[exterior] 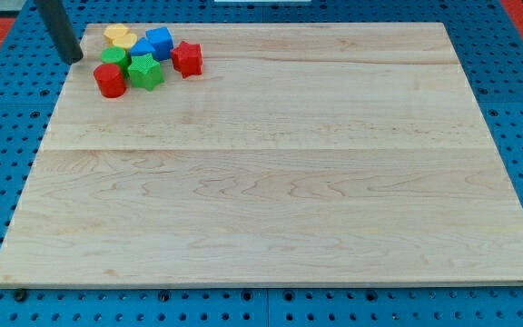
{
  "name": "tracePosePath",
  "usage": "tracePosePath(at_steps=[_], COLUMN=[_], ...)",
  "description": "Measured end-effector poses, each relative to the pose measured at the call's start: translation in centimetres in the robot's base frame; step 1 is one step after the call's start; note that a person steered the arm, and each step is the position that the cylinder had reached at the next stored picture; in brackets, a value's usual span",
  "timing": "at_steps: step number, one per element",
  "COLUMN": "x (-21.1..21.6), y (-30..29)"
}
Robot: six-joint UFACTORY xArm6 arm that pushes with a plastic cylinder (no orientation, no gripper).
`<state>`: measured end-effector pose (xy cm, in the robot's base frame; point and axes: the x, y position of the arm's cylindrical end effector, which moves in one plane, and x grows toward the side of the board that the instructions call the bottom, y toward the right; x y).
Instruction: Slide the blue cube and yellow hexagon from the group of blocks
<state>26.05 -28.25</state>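
Left of the blue cube (159, 41) and yellow hexagon (120, 37), my tip (74, 58) stands apart; no fingers show.

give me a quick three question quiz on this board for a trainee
1. True or false: my tip is at the view's right of the block cluster.
2. Which block lies furthest toward the view's right? A) yellow hexagon B) red star block C) blue cube
3. Fill in: the red cylinder sits directly at the view's left of the ____ star block.

Key: 1 false, the tip is at the cluster's left, by the wooden board's top left corner. 2 B. 3 green.
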Motion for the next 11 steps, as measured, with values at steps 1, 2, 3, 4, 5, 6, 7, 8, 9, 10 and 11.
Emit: tracePosePath(at_steps=[1,2,3,4,5,6,7,8,9,10,11], x=[-2.2,-3.2,-2.1,-1.3,-1.2,-2.3,-5.9,-6.8,-3.7,-0.6,1.3], y=[1.6,3.9,8.0,11.7,10.5,5.7,3.7,8.0,15.1,19.0,23.3])
